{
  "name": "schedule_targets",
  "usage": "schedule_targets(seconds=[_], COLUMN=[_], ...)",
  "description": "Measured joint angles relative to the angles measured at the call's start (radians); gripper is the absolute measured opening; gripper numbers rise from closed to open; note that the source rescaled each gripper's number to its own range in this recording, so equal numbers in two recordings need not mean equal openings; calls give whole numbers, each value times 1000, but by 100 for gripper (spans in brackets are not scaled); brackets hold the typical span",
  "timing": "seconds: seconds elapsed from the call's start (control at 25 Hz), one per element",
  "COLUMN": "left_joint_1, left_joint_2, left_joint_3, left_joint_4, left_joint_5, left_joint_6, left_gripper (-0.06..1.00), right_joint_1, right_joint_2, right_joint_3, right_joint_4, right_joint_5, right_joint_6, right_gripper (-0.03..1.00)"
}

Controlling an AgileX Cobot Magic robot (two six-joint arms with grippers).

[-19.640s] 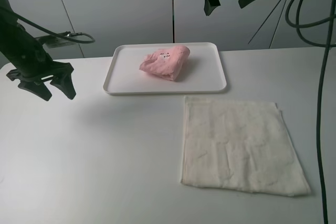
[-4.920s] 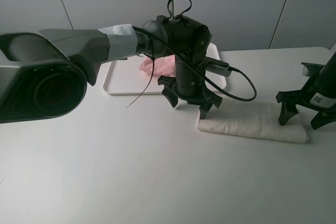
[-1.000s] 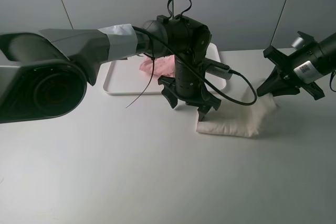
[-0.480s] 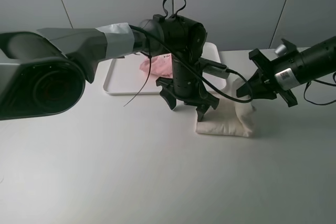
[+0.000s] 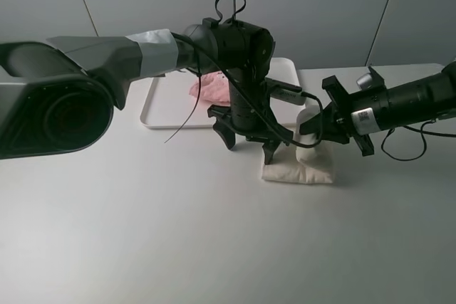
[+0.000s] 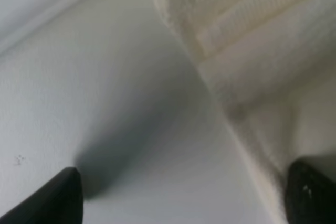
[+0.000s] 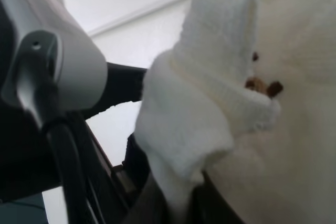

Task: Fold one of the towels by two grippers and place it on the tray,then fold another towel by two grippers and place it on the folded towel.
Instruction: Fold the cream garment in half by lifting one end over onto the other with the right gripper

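Note:
The white towel (image 5: 299, 169) lies in a short folded bundle on the table, just in front of the white tray (image 5: 158, 101). My right gripper (image 5: 308, 133) is shut on the towel's right end and holds it lifted over the bundle; the pinched end fills the right wrist view (image 7: 210, 103). My left gripper (image 5: 246, 140) is open and stands upright at the bundle's left end, with one fingertip (image 5: 271, 153) on the towel. The left wrist view shows the towel (image 6: 252, 51) at the right fingertip. The folded pink towel (image 5: 211, 87) lies on the tray, partly hidden by the left arm.
The left arm's cable (image 5: 296, 130) loops between the two grippers. The left arm (image 5: 107, 51) crosses over the tray's front. The two grippers are very close together above the towel.
My right gripper has carried the white towel's right end leftward over the rest, shortening the bundle. My left gripper has shifted slightly left and stays open on the left end.

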Motion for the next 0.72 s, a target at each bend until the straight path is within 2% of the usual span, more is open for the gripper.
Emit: schedule_targets(seconds=[0.36, 0.72], left_joint_1=[13, 109], left_joint_2=[7, 9], left_joint_3=[-41, -285], left_joint_4=[-14, -103], left_joint_5=[8, 8], left_joint_6=[7, 36], left_gripper=[99, 99], right_joint_1=[2, 2], right_joint_2=[13, 13], right_joint_3=[6, 6], right_joint_4=[18, 21], right_joint_5=[-12, -15], right_joint_6=[-16, -32], right_gripper=[5, 5])
